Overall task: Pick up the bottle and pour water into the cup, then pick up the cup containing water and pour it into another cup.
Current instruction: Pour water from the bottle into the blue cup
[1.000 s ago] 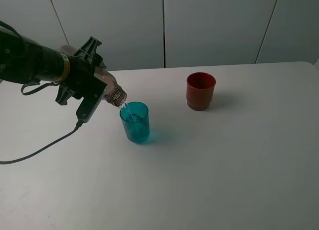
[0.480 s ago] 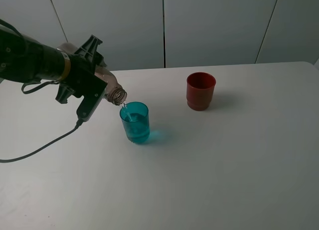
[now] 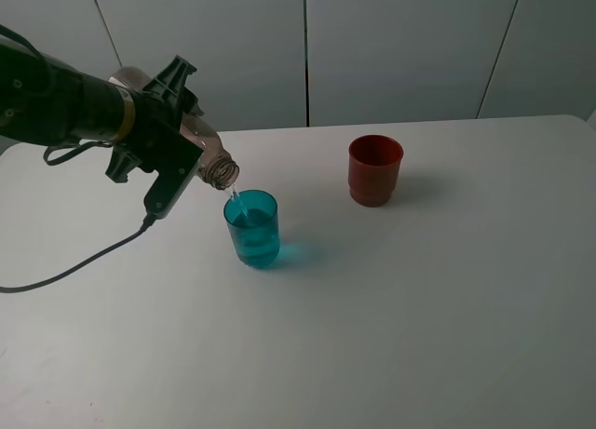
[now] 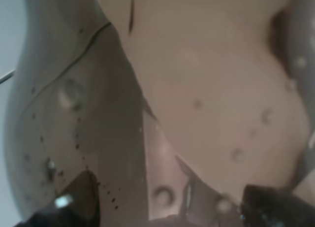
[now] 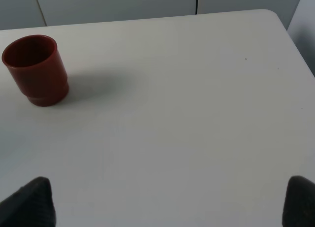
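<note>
Left fingers (image 3: 180, 127) clamp the tilted bottle (image 3: 207, 157), its mouth just above the cup (image 3: 252, 230), water (image 3: 234, 197) trickling in. Another cup (image 3: 375, 171) stands well apart from that cup. Right fingers (image 5: 32, 200) are spread wide, empty.

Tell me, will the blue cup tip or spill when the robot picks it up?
The blue cup probably feels heavy for its size, since it holds plenty of water. It stands upright on a flat bottom, so it likely won't roll, but tilting could spill it. Its smooth plastic sides may be slippery.
</note>
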Robot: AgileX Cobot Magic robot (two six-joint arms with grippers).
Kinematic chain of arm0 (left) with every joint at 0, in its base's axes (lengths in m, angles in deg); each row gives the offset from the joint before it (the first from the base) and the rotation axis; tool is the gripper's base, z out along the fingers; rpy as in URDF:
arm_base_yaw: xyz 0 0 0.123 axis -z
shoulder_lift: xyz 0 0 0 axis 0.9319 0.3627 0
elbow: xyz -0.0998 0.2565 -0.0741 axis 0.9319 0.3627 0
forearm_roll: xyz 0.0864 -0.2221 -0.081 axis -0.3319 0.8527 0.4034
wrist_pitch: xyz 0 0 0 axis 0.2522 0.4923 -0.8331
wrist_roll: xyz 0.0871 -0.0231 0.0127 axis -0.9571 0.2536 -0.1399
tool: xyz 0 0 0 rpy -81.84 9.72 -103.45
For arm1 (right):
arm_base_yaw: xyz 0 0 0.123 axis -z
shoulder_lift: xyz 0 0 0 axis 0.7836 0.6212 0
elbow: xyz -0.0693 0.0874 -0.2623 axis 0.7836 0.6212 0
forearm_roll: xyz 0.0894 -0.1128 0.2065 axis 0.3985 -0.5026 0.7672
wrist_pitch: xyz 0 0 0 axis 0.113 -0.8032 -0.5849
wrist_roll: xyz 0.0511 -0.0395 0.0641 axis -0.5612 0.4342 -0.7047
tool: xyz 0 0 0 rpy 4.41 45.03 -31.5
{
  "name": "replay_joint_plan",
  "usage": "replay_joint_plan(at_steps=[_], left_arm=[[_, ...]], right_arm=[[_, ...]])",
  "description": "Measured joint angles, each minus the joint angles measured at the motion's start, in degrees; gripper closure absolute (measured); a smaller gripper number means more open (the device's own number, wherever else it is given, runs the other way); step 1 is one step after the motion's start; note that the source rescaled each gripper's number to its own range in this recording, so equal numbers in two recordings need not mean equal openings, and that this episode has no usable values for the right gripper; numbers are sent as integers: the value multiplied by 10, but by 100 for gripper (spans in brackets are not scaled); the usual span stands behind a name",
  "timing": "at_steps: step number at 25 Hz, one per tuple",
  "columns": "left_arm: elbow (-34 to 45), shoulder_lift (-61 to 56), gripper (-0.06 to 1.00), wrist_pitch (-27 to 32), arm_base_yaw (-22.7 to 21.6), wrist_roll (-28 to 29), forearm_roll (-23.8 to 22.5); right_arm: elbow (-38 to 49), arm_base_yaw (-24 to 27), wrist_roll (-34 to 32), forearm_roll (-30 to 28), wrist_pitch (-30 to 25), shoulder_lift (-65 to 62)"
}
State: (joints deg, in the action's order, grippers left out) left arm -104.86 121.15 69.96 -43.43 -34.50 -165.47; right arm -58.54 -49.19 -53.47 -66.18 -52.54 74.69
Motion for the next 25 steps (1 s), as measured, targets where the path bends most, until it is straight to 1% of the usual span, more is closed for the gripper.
replay_joint_plan(at_steps=[12,25], left_arm=[[0,0,94,0,1,-7,0],[0,0,94,-22,1,-40,0]], right_arm=[[0,0,1,0,0,0],[0,0,0,0,0,0]])
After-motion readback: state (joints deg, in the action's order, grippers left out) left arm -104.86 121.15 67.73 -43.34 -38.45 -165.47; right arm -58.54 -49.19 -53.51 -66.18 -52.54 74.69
